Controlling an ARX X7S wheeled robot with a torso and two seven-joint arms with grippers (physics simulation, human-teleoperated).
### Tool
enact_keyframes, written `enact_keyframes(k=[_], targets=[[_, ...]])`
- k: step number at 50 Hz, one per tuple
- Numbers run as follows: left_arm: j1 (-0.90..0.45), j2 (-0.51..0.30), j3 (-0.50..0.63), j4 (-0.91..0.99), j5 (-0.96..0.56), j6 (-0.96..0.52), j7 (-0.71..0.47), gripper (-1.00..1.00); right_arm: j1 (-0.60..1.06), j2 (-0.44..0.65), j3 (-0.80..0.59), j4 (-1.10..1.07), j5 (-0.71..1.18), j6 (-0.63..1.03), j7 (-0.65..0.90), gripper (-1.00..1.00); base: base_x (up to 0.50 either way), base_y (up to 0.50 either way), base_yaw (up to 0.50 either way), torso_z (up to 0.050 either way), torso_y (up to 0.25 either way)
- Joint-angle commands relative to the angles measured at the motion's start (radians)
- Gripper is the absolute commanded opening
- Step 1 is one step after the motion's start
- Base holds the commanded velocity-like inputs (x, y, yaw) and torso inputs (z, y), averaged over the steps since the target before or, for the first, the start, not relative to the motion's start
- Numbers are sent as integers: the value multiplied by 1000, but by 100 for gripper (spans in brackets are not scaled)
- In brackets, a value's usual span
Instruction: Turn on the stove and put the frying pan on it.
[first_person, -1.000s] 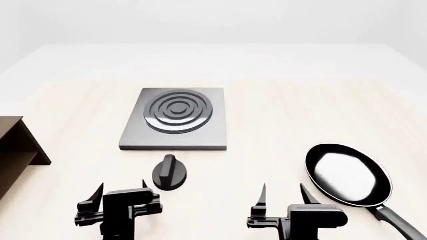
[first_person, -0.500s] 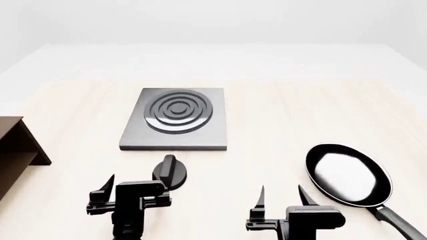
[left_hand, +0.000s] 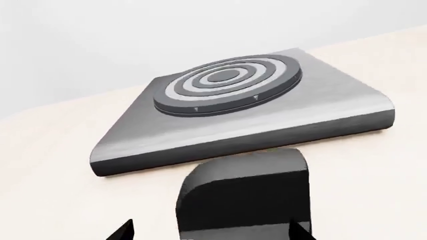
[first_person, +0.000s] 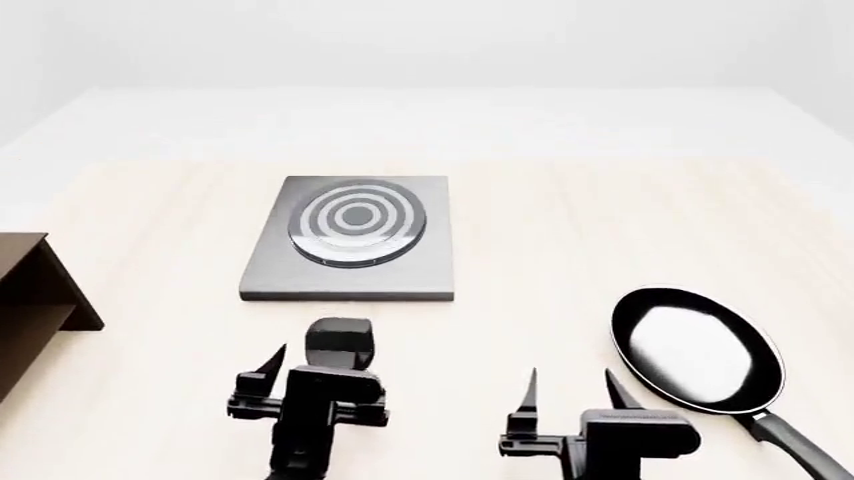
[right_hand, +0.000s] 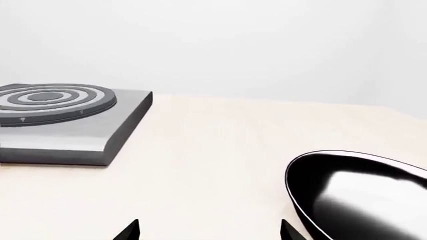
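Observation:
The stove (first_person: 350, 262) is a flat dark-grey plate, and its round burner (first_person: 356, 220) shows whitish rings. The black knob (first_person: 340, 340) lies in front of it. My left gripper (first_person: 320, 366) is open and straddles the knob. In the left wrist view the knob (left_hand: 243, 192) fills the gap of the left gripper (left_hand: 212, 232), close to one fingertip (left_hand: 301, 231). The frying pan (first_person: 697, 350), black and glossy, lies at the right with its handle (first_person: 787, 440) toward me. My right gripper (first_person: 571, 385) is open and empty, left of the pan (right_hand: 360, 195).
A brown wooden shelf (first_person: 34, 300) stands at the left edge of the light wooden table (first_person: 561, 230). The stove's right side also shows in the right wrist view (right_hand: 73, 127), with bare tabletop between it and the pan.
My left gripper moved right and forward until it straddles the knob. The knob's ridge has turned. The burner rings went from dark to whitish. The right gripper barely moved.

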Motion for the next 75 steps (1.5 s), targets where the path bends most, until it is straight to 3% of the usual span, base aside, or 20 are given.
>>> enact_keyframes(k=[1,8,14,24,36,40,42,44,49,52,62,75], targets=[[45,12,53,119,-9,-29,92,100,10,-13,39,7,6,-2,-14,100,0,0,0,0,0],[159,-52,37,452,-68,-158,112,100,14,-8,37,9,25,14,-22,100,0,0,0,0,0],[207,-91,-19,573,-89,-179,77,100,20,15,16,-41,31,92,-40,100,0,0,0,0,0],[241,-121,-74,583,-108,-152,54,100,34,108,-6,-284,-19,328,-27,100,0,0,0,0,0],[255,-130,-91,539,-132,-108,58,100,144,282,-88,-568,-6,731,-172,100,0,0,0,0,0],[259,-133,-96,528,-142,-91,64,100,241,348,-93,-648,9,934,-230,100,0,0,0,0,0],[261,-137,-99,535,-148,-92,64,100,252,376,-97,-682,11,947,-251,100,0,0,0,0,0],[270,-142,-104,548,-147,-85,60,100,293,421,-117,-762,32,1077,-295,100,0,0,0,0,0],[280,-147,-104,561,-127,-76,42,100,351,542,-199,-887,-14,1126,-340,100,0,0,0,0,0],[280,-148,-108,563,-130,-77,37,100,404,589,-247,-927,-29,1237,-368,100,0,0,0,0,0],[271,-151,-98,557,-127,-83,35,100,577,674,-321,-855,27,1562,-515,100,0,0,0,0,0],[266,-153,-90,549,-125,-80,30,100,634,870,-527,-759,15,1565,-609,100,0,0,0,0,0]])
